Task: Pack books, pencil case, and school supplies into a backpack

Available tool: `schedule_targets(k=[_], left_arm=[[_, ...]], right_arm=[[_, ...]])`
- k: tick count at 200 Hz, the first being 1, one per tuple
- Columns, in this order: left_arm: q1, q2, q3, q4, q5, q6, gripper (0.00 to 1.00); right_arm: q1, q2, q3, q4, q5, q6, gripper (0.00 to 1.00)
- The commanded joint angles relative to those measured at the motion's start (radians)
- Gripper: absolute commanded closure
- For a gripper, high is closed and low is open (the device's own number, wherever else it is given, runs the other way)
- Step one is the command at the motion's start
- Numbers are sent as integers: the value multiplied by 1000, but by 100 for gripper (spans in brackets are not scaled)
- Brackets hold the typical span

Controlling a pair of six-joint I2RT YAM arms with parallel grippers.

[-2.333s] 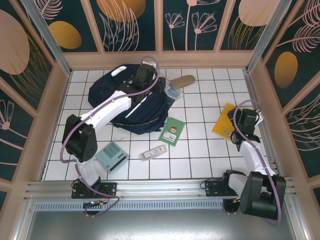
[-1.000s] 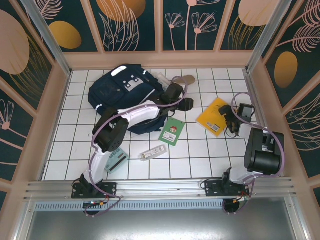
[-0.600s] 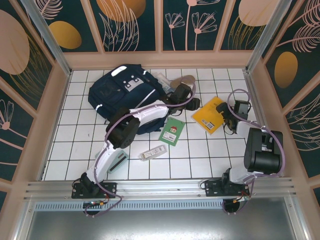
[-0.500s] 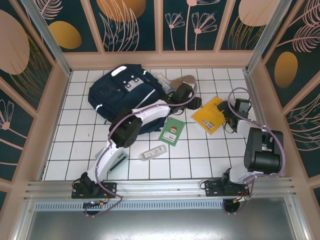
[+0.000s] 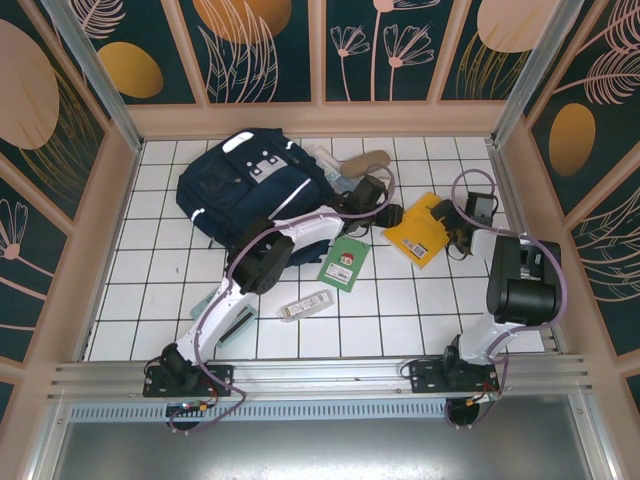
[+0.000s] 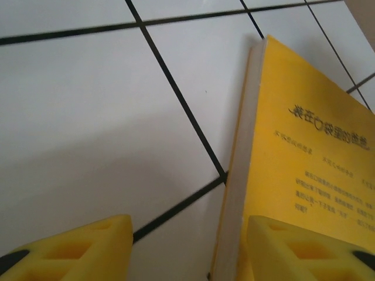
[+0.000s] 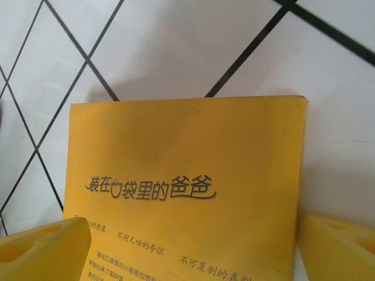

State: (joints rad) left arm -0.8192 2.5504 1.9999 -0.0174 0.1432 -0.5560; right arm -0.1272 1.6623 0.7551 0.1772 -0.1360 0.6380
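surface: white tiled tabletop (image 5: 150,270), dark grid lines | walls: teal floral panels (image 5: 260,50) | near edge: metal rail (image 5: 330,372)

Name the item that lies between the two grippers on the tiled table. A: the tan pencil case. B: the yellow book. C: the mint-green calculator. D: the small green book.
B: the yellow book lies flat with the left gripper at one side and the right gripper at the opposite side.
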Motion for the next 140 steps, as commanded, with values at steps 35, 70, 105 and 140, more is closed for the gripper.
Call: schedule_targets(k=[35, 70, 105, 140], left_arm=[[-37, -193, -273, 74, -6, -83, 48], [-37, -222, -276, 18, -118, -15, 47], [-37, -150, -158, -55, -148, 41, 50], [-36, -64, -14, -126, -193, 88, 58]], right_arm=[[104, 12, 63, 8, -108, -49, 9], [105, -34, 36, -12, -74, -43, 9], [104, -102, -32, -28, -37, -52, 9], [105, -148, -91, -24, -39, -54, 9]])
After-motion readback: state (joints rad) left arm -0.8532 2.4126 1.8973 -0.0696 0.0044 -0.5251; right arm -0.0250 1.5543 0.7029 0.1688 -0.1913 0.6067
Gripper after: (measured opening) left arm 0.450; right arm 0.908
